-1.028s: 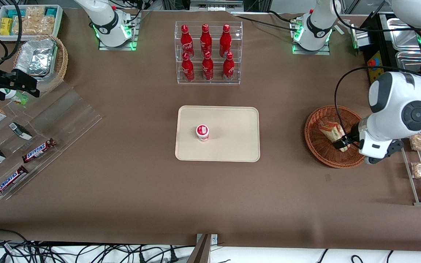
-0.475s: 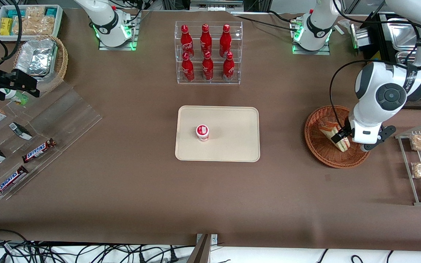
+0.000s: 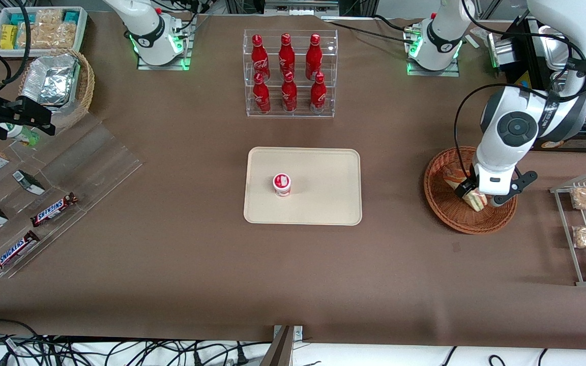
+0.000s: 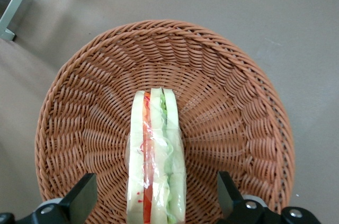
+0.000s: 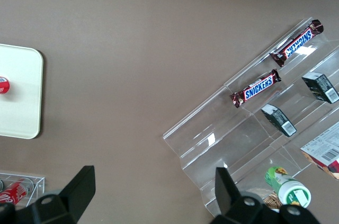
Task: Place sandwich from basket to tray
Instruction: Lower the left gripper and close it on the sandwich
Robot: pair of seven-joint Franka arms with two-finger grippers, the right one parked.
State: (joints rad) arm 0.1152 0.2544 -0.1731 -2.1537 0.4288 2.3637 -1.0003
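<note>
The sandwich (image 4: pixel 155 155) lies in the basket (image 3: pixel 440 208) toward the working arm's end of the bench (image 3: pixel 196 264); the pincer (image 4: pixel 154 203) hangs open over it. The tray (image 3: pixel 323 203) sits mid-bench, carrying a cup (image 3: pixel 282 184).

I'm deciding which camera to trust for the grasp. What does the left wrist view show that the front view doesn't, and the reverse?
Only the left wrist view shows the gripper open, its fingers apart on either side of the sandwich, and the red and green filling layers edge-on. The front view, unlike the left wrist view, shows the tray, the small red-and-white cup on it, and the bottle rack. Both show the sandwich lying in the basket, with the gripper just above it.
</note>
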